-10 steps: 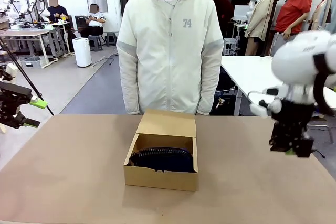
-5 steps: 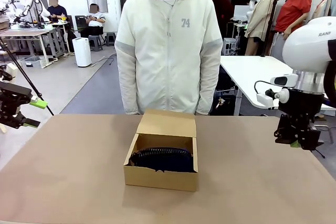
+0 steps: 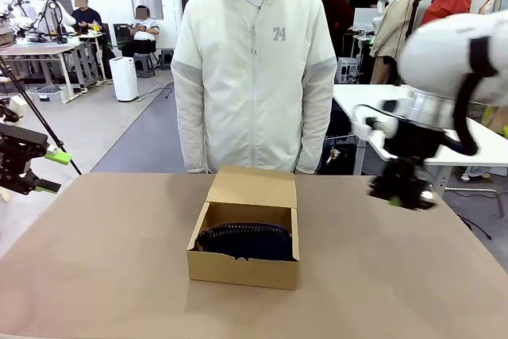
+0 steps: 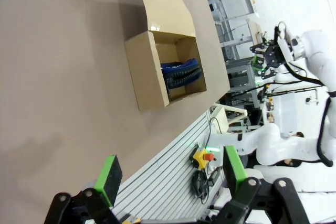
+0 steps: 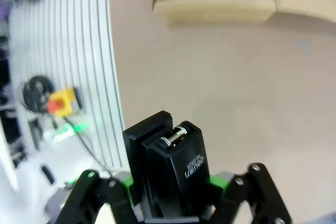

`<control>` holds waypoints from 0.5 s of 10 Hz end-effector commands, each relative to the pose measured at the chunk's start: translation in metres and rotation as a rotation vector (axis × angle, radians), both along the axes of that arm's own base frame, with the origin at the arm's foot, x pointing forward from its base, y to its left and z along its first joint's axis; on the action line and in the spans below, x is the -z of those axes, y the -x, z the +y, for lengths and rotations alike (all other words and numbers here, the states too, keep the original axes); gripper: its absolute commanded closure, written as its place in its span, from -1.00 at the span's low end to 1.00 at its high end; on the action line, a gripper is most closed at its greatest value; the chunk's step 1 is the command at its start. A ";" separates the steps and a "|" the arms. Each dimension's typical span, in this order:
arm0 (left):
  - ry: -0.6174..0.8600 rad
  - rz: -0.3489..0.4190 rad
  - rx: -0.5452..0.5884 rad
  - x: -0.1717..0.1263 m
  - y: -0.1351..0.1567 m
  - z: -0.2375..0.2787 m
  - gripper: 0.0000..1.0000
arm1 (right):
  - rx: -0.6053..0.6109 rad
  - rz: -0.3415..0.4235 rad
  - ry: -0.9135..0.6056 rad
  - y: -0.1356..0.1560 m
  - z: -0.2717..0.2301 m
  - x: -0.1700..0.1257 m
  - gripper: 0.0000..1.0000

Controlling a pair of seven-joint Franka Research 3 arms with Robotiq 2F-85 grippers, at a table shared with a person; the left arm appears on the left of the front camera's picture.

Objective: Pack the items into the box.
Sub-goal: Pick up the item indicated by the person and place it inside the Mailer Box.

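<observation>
Right hand clamped tight on the black stapler, raised over the tabletop toward its far right corner. Left hand spread wide and empty off the left edge. Brown cardboard box at mid-tabletop, flap lid standing open on the side of the person, navy zippered pouch lying inside.

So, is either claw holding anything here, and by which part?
The right claw is shut on the black stapler, gripping its sides near one end; the left claw is open, empty.

Light brown table, grey floor
</observation>
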State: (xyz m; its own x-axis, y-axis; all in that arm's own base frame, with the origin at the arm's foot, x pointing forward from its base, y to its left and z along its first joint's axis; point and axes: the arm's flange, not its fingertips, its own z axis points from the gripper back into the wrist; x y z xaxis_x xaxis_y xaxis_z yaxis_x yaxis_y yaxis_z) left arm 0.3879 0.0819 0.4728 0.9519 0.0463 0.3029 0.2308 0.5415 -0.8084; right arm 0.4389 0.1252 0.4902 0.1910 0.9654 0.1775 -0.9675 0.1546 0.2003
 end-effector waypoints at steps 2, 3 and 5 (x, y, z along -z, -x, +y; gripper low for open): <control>0.002 -0.007 0.014 0.000 0.002 0.003 -1.00 | 0.101 0.072 0.079 -0.069 0.121 -0.016 1.00; 0.002 -0.007 0.014 0.000 0.002 0.003 -1.00 | 0.021 0.079 0.062 -0.086 0.164 -0.013 1.00; 0.002 -0.007 0.014 0.000 0.002 0.003 -1.00 | -0.103 0.113 0.049 -0.116 0.246 0.004 1.00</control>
